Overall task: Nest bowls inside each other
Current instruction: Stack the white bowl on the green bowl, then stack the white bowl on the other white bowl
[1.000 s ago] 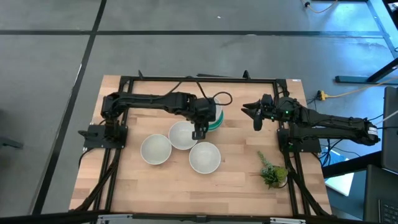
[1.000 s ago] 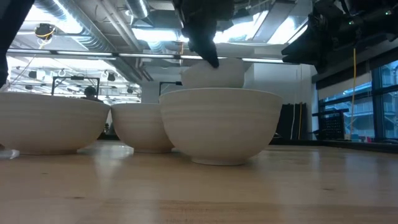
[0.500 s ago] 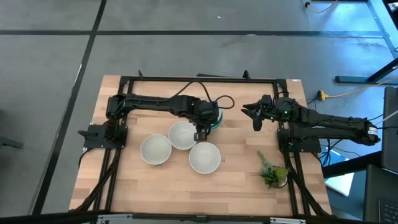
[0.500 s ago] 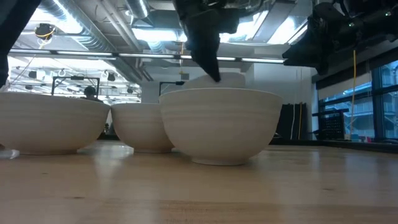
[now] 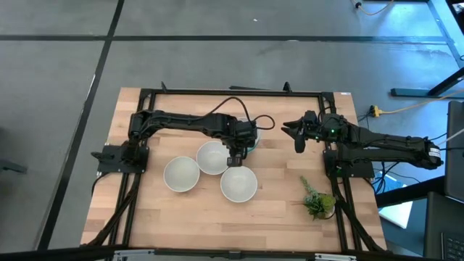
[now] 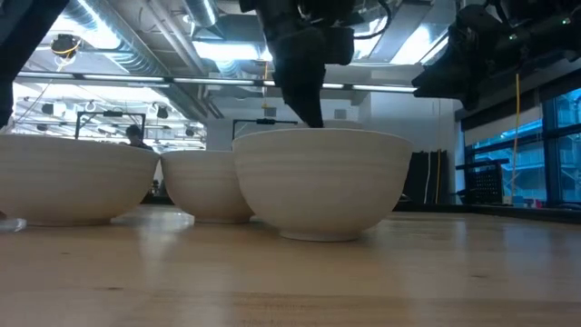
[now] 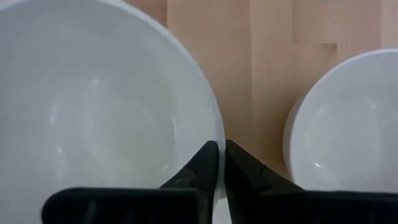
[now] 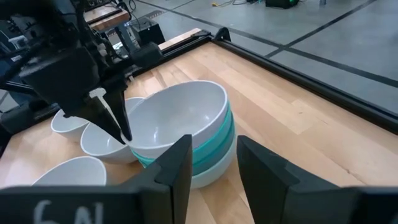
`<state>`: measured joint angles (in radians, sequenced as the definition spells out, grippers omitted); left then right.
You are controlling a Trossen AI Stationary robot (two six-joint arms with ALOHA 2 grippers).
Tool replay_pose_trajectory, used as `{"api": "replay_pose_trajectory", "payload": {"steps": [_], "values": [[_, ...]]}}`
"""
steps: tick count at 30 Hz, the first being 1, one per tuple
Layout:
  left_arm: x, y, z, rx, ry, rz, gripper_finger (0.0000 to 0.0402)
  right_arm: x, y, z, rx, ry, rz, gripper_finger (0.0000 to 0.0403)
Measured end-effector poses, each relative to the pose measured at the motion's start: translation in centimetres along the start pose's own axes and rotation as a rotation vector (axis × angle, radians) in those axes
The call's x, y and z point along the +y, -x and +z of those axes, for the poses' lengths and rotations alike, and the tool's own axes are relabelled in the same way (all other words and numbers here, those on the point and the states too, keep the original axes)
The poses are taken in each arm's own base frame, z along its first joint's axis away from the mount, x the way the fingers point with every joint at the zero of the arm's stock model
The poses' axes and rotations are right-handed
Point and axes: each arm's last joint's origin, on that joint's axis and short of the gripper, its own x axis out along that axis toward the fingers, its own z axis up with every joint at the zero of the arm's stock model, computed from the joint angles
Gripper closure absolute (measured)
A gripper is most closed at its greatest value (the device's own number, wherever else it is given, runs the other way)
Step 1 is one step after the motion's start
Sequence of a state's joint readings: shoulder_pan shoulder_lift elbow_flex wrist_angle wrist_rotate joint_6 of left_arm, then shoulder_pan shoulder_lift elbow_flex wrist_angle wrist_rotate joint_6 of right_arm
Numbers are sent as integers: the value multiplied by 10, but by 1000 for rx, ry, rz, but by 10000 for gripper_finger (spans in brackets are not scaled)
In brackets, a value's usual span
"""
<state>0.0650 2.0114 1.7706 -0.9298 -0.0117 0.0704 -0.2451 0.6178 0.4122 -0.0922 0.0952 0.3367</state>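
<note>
A stack of bowls (image 8: pixel 199 155) stands near the table's far middle: a white bowl (image 8: pixel 180 115) on top, then a turquoise bowl (image 8: pixel 219 146), with paler rims under it. My left gripper (image 8: pixel 121 132) is shut on the top bowl. In the high view the arm hides most of the stack (image 5: pixel 254 140). Three loose white bowls (image 5: pixel 181 174) (image 5: pixel 212 157) (image 5: pixel 238 183) rest on their bases in front of it. My right gripper (image 5: pixel 297 135) hangs open, right of the stack. My left gripper (image 7: pixel 221 154) pinches the top white bowl's rim (image 7: pixel 214 134) on the side toward the loose bowls, one finger inside the bowl and one outside. The fingers (image 8: pixel 115 124) come from above, pointing down. The bowl sits inside the turquoise bowl, slightly tilted.
A small green plant sprig (image 5: pixel 317 200) lies at the table's right near side. The loose bowls crowd close to the stack, and the front one (image 6: pixel 322 182) hides the stack in the low view. Bare wood lies along the near edge (image 5: pixel 217 228).
My left gripper has moved down with the white bowl held by its rim. The bowl, earlier seen above the front bowl in the low view, has sunk into the stack and out of sight there. My right arm has kept still.
</note>
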Motion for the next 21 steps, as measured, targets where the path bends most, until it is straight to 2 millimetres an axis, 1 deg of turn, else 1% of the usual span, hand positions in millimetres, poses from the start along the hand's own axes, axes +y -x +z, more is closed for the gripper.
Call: {"api": "replay_pose_trajectory", "payload": {"steps": [5, 7, 12, 14, 17, 21], "values": [[1, 0, 0, -3, -15, 2, 364, 0, 0, 0, 4, 1, -1, 274], [2, 0, 0, 1, -13, 2, 351, 0, 0, 0, 5, 2, -1, 274], [2, 0, 0, -1, -16, -22, 291, 0, 0, 0, 5, 4, -1, 274], [2, 0, 0, -4, -61, -30, 264, 0, 0, 0, 5, 4, -1, 274], [0, 6, 2, -35, -97, -9, 237, 0, 0, 0, 5, 4, -1, 274], [4, 19, 6, -103, -101, 19, 231, 0, 0, 0, 5, 3, -1, 274]]}}
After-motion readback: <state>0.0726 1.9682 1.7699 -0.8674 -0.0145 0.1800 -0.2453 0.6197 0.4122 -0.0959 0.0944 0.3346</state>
